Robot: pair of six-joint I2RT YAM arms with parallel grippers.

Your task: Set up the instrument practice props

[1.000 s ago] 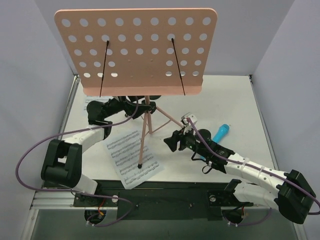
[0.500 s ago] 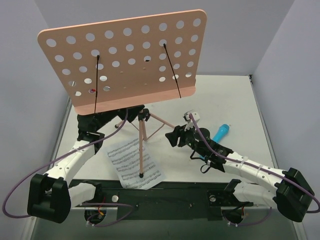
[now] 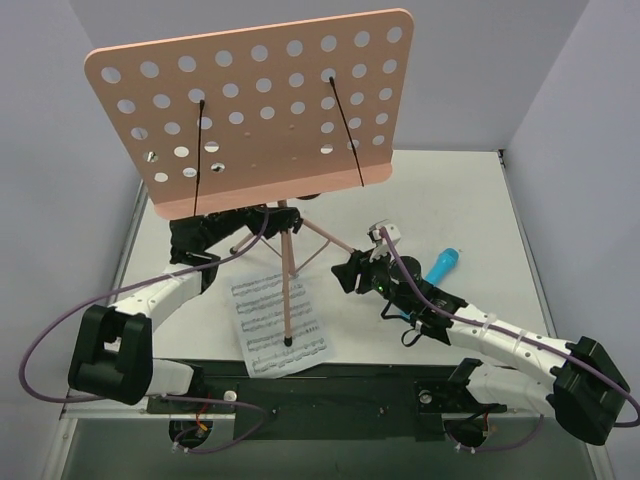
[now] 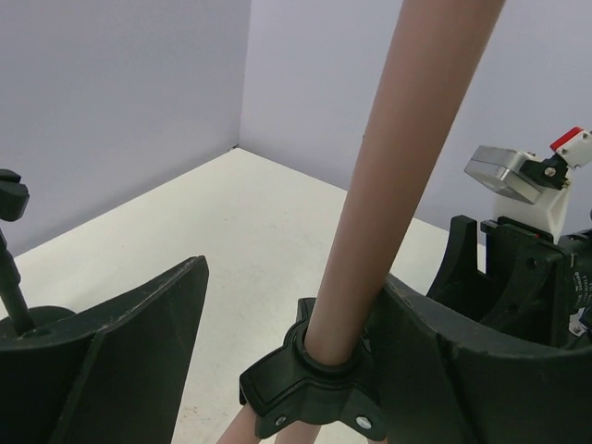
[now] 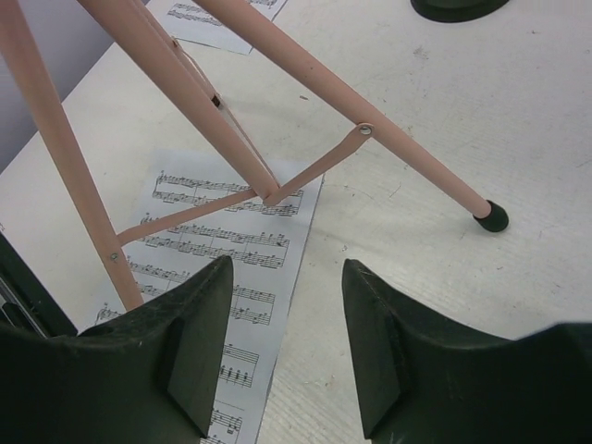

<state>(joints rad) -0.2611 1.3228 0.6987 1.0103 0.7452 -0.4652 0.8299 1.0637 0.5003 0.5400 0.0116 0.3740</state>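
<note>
Sheet-music page (image 3: 262, 300): flat on the table (image 3: 450, 200) nearest me, with the tripod's (image 3: 287, 280) near foot (image 3: 288, 341) standing on it.
Right claw (image 5: 287, 277): open and empty, low beside the tripod's legs.
Left claw (image 4: 296, 277): jaws wide either side of the pole (image 4: 398, 176), above its black collar (image 4: 314, 379); not clamped.
Desk (image 3: 300, 180): level a second ago, now tipped down to the left.
Meaning: the stand is up but crooked. I judge it needs squaring before pages go on.

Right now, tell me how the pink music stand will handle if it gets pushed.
Probably top-heavy: the wide perforated desk sits tilted atop one thin pole. Likely to tip, since the tripod legs are slim. One foot rests on a sheet-music page, so it may also slide.
</note>
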